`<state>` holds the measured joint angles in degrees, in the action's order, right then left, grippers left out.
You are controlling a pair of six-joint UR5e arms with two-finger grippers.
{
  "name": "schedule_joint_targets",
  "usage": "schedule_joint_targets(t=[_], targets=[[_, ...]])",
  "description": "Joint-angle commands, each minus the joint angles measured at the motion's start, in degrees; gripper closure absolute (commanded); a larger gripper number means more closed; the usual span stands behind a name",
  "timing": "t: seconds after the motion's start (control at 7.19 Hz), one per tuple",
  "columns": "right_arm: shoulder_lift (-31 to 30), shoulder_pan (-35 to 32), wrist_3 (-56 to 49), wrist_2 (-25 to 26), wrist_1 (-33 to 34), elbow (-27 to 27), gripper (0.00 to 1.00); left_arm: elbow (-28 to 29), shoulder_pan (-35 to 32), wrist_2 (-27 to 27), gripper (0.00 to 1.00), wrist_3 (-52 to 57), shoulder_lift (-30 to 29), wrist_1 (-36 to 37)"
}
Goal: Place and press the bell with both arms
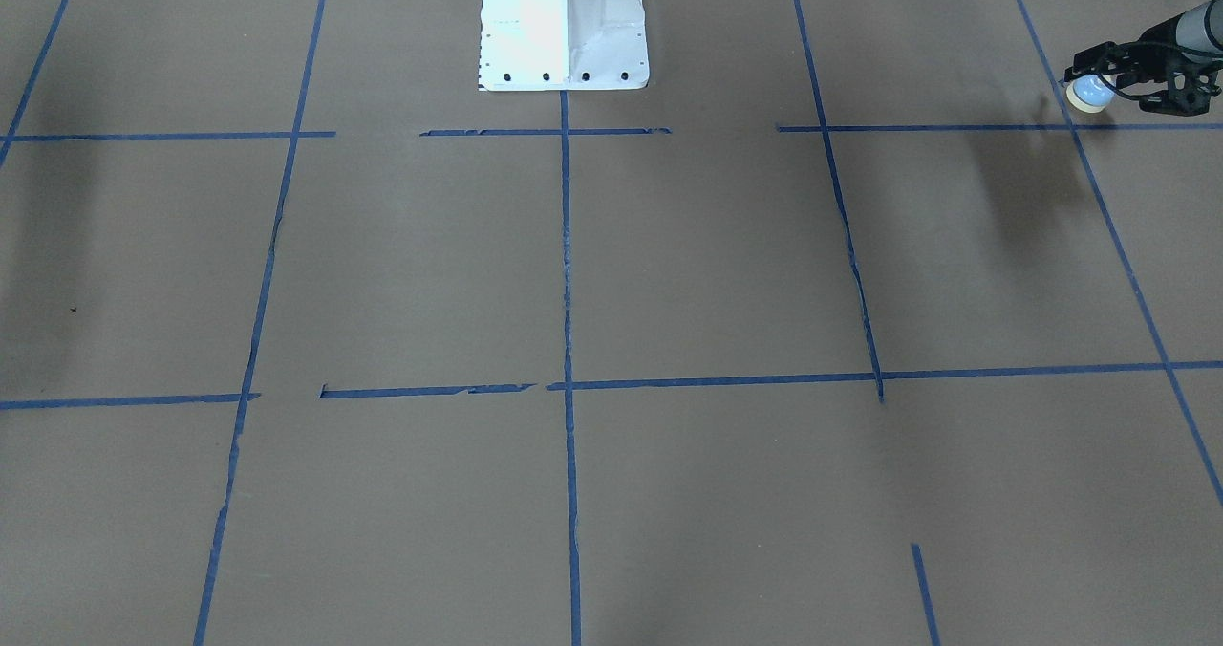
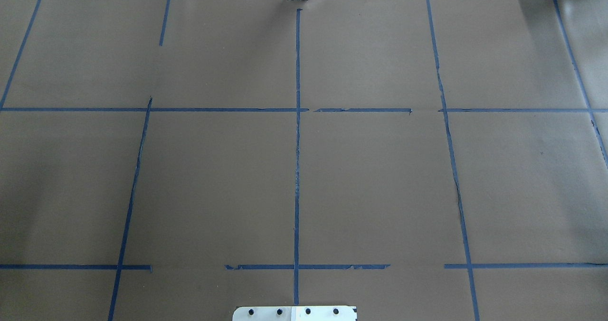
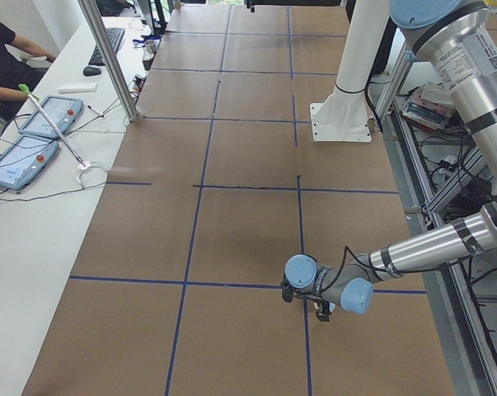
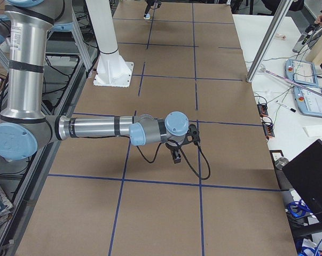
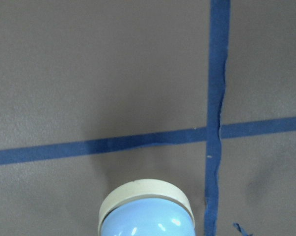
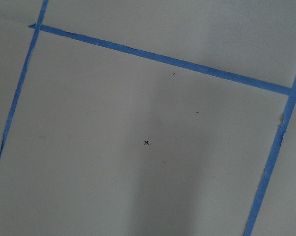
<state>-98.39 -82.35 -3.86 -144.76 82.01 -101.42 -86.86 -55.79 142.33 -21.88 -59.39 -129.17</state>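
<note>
— A brown table (image 1: 401, 264) gridded with blue tape lines (image 1: 566, 245), white pedestal (image 1: 564, 25) at top centre of the front-facing view. Where's the bell?

— Upper right of that view: the bell (image 1: 1088, 92) sits tipped on its side in the left end effector (image 1: 1099, 87), which is wide open, above a tape crossing. The left wrist view shows its cream rim (image 5: 147, 194) low in frame.

— And the right end effector?

— Mid-frame in the right-side view, right end effector (image 4: 177, 154) hangs above the table; I cannot tell how its fingers stand.
</note>
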Motion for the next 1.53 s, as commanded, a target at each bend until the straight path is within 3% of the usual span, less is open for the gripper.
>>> schedule_joint_targets(t=[0.0, 0.7, 0.83, 1.11, 1.25, 1.39], targets=[[-0.4, 0.0, 0.0, 0.0, 0.0, 0.0, 0.00, 0.0, 0.4, -2.4, 0.00, -2.9, -0.3, -0.4], [-0.4, 0.0, -0.2, 0.0, 0.0, 0.3, 0.00, 1.2, 2.3, -2.6, 0.00, -3.0, -1.4, -0.3], [-0.4, 0.0, -0.2, 0.0, 0.0, 0.3, 0.00, 1.2, 3.0, -2.6, 0.10, -3.0, -1.5, -0.4], [-0.4, 0.0, -0.2, 0.0, 0.0, 0.3, 0.00, 1.1, 3.2, -2.6, 0.72, -2.7, -1.5, -0.5], [-0.4, 0.0, -0.2, 0.0, 0.1, 0.3, 0.00, 0.0, 3.1, -2.7, 0.92, -3.1, -1.4, -3.9], [-0.4, 0.0, -0.2, 0.0, 0.0, 0.3, 0.00, -1.1, 3.1, -2.5, 0.97, -4.0, -1.3, -9.2]])
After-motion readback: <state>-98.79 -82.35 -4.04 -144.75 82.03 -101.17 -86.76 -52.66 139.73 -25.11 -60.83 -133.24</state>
